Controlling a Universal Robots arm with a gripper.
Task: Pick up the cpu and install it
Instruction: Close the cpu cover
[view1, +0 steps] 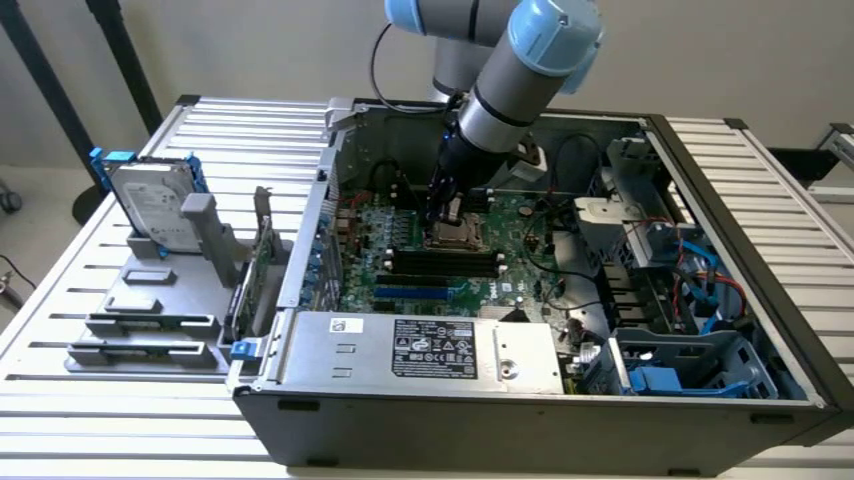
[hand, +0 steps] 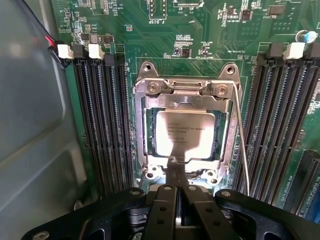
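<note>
One slatted counter (view1: 134, 420) carries an open computer case (view1: 400, 420) whose green motherboard (hand: 200, 30) bears a metal socket frame (hand: 187, 89) with the cpu (hand: 185, 135) lying inside, the fingers (hand: 169, 192) pressed together, tips seemingly touching its edge.

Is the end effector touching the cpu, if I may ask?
Cannot tell: in the wrist view the end effector overlaps the edge of the cpu; any gap is hidden.

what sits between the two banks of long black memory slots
The silver metal socket frame with the square silvery-grey cpu in its opening, in the wrist view.
</note>
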